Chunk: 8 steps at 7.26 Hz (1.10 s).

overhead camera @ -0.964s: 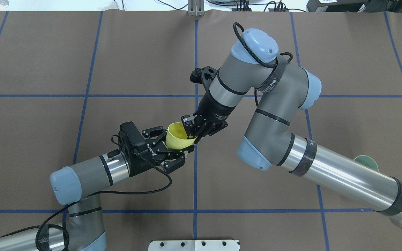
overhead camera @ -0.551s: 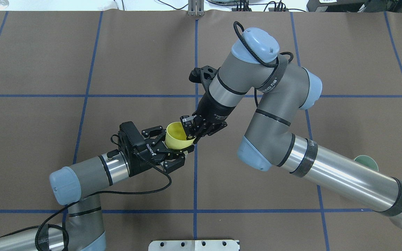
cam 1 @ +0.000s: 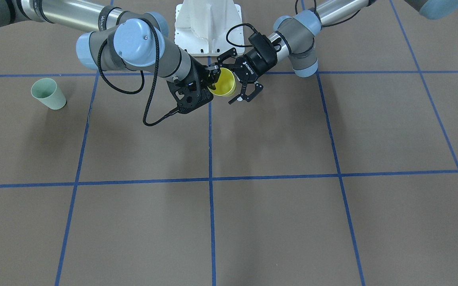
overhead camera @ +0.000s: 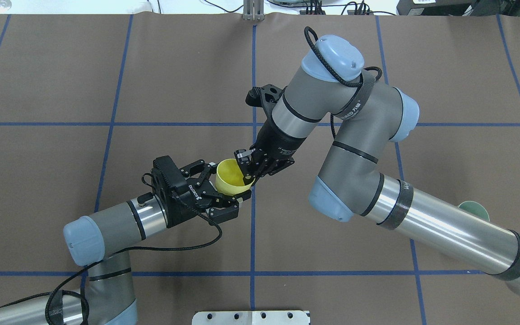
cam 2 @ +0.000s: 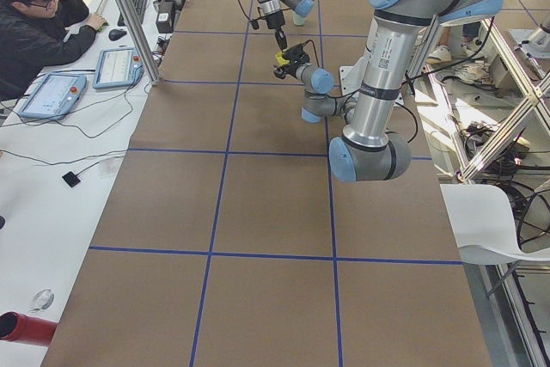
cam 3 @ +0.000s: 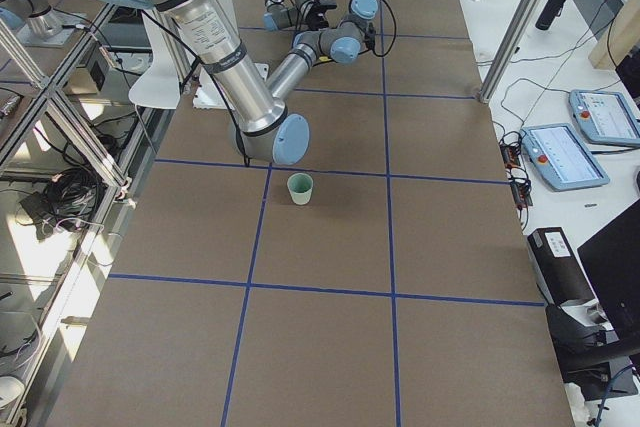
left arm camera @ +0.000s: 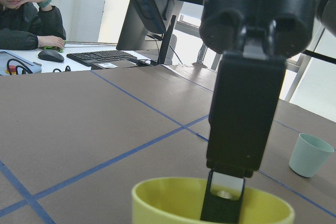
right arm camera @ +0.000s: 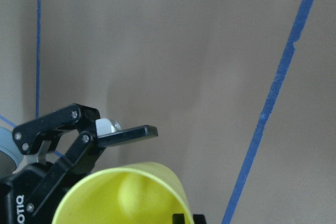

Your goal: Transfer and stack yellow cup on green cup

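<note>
where the right arm point(overhead camera: 355, 149) reaches over the table point(overhead camera: 61, 67), the right gripper point(overhead camera: 247, 174) pinches the rim of the yellow cup point(overhead camera: 229, 177), holding it aloft, mouth up, long axis clearly tilted; the left gripper point(overhead camera: 228, 188) stands spread around its body. the green cup point(cam 1: 50, 94) stands upright, well apart.

Brown table point(cam 1: 276, 131) with upright green cup point(cam 1: 48, 93)

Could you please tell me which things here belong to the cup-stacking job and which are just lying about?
Job: yellow cup, rim pinched by the right gripper; left gripper, open around it; green cup, standing apart.
Lying about: keyboard, mouse, control tablets.
</note>
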Motion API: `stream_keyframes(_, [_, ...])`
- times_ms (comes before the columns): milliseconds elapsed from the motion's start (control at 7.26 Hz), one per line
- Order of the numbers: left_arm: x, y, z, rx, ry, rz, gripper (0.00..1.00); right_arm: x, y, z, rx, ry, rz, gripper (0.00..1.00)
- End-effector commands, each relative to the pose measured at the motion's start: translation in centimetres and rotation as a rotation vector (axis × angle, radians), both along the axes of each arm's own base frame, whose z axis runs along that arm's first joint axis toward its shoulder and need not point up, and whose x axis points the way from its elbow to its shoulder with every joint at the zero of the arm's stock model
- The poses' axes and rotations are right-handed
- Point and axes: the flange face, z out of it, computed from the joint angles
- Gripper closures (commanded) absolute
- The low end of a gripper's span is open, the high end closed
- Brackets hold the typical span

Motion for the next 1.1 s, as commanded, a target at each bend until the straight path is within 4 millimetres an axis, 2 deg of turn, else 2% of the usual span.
stream_keyframes(0, [-0.1,0.0,0.0,-0.001,0.002,-0.001,0.00,1.4,-1.3,1.3,-0.010,0.015,0.030,1.00])
stream_keyframes(276, [-0.9,0.1,-0.1,-0.001,0.008,0.000,0.00,3.9,-4.0,3.5,-0.039,0.051,0.087,1.00])
stream_keyframes(413, [-1.3,0.0,0.5,-0.011,-0.004,-0.015,0.00,5.4,-5.6,4.4,-0.028,0.070,0.147,1.00])
stream_keyframes(551, [-2.7,0.4,1.6,-0.019,-0.023,-0.021,0.00,6.9,-7.3,5.2,-0.015,0.094,0.216,1.00])
stream_keyframes(689, [-5.3,1.1,-0.1,-0.035,-0.072,-0.023,0.00,9.0,-9.0,7.5,-0.007,0.130,0.278,1.00])
stream_keyframes(827, [-8.7,1.9,-2.2,-0.066,-0.168,-0.032,0.00,11.8,-11.0,8.9,0.030,0.142,0.321,1.00])
stream_keyframes(964, [-11.7,2.2,-2.0,-0.090,-0.239,-0.045,0.00,15.1,-12.9,10.0,0.066,0.156,0.372,1.00])
